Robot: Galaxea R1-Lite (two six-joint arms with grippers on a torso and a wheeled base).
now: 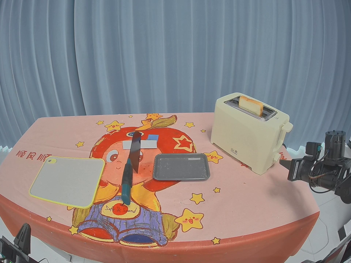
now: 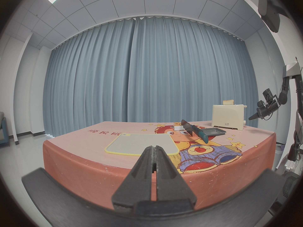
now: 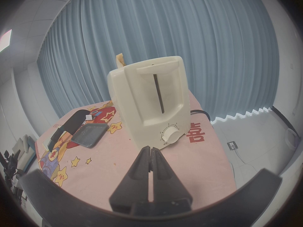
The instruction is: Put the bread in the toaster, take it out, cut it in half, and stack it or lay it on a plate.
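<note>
In the head view, the bread (image 1: 251, 105) stood upright in a slot of the toaster (image 1: 245, 136) at the right of the surface (image 1: 237, 201). The grey plate (image 1: 181, 167), knife (image 1: 131, 163) and cutting board (image 1: 67, 181) lay to its left, and the right gripper (image 1: 282, 161) was near its lever end. The left wrist view showed the left gripper (image 2: 154, 148) before the surface's near edge, jaws closed on nothing. The right wrist view showed the toaster's raised lever (image 3: 153, 67) and dial (image 3: 169, 133), with the right gripper's jaws pressed together, empty.
</note>
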